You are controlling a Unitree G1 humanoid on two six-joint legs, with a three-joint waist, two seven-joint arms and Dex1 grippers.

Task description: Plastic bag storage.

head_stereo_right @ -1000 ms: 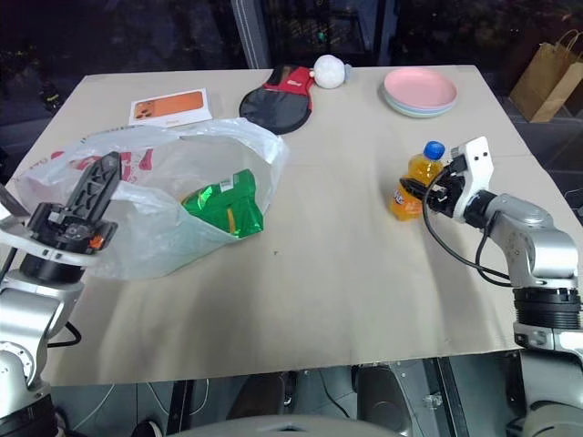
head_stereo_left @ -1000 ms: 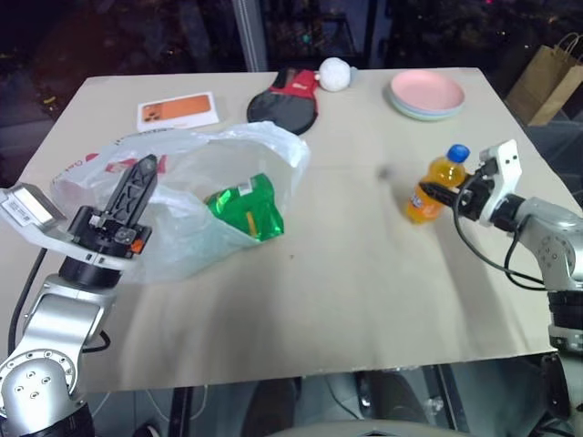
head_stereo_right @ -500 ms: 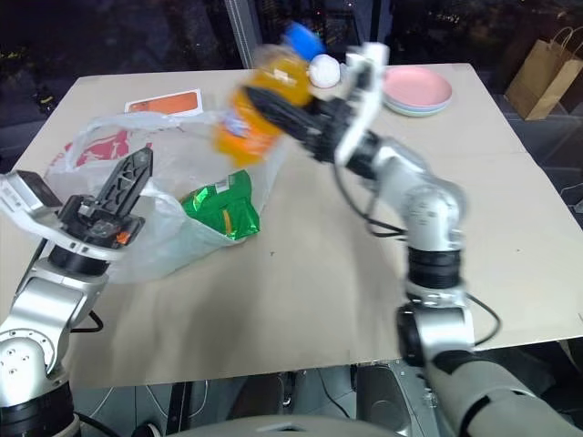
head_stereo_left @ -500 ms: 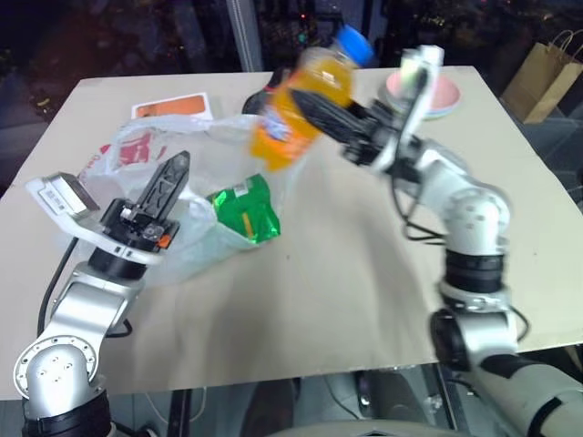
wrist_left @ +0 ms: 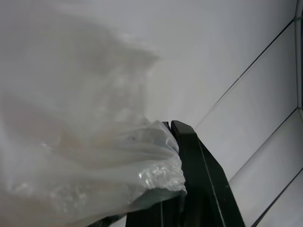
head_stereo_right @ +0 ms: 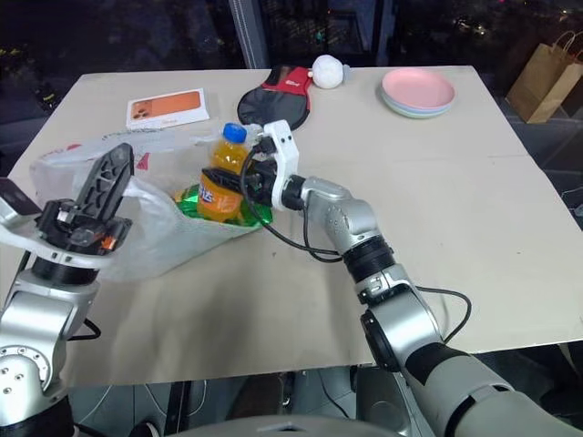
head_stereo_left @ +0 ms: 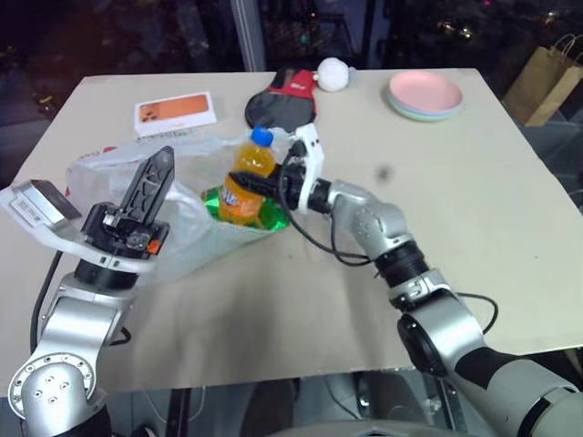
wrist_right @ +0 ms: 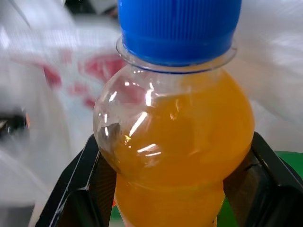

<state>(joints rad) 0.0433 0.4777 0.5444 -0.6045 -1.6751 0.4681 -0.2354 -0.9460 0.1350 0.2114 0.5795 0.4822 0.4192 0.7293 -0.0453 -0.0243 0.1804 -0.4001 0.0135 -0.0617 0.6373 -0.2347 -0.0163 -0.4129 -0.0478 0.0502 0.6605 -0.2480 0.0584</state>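
Note:
The plastic bag (head_stereo_left: 187,238), thin, whitish and translucent with red print, lies on the left of the table with its mouth facing right. My left gripper (head_stereo_left: 162,157) is shut on the bag's upper edge and holds it raised; the film (wrist_left: 118,165) bunches around the black fingers (wrist_left: 194,161). An orange drink bottle (head_stereo_left: 257,160) with a blue cap stands upright in my right gripper (head_stereo_left: 244,185), which is shut on its body at the bag's mouth. It sits just above a green snack packet (head_stereo_left: 271,218). In the right wrist view the bottle (wrist_right: 175,123) sits between both fingers (wrist_right: 78,189).
Along the far side of the table (head_stereo_left: 364,300) lie an orange-and-white box (head_stereo_left: 175,112), a black-and-red paddle case (head_stereo_left: 281,105), a white ball (head_stereo_left: 333,74) and stacked pink plates (head_stereo_left: 424,94). A brown paper bag (head_stereo_left: 547,77) stands beyond the right edge.
My right arm has swung from the table's right side across to the left, carrying the bottle up and over to the bag's mouth. The left gripper stays shut on the bag.

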